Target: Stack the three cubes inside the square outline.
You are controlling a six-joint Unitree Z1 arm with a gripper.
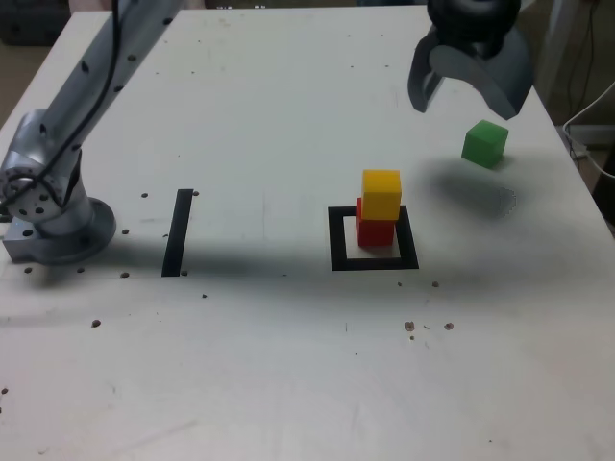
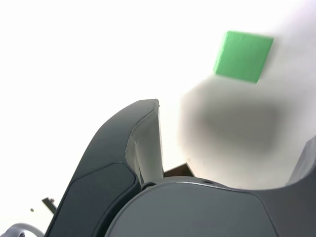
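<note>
Yellow cube [image 1: 381,194] atop red cube [image 1: 374,229] inside square outline [image 1: 338,240]; green cube [image 1: 484,143] apart on table.

The arm [image 1: 86,82] is a silver-grey metal tube with small dark screw holes along its side and a thin black cable running down it. Its round grey base [image 1: 53,216] has a joint housing ringed with bolt holes. The gripper [image 1: 471,91] has dark slate-grey, curved, smooth jaws with pale inner faces.

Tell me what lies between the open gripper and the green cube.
Nothing: in both views the gripper hangs open above the green cube, with only bare white table and its shadow between.
</note>
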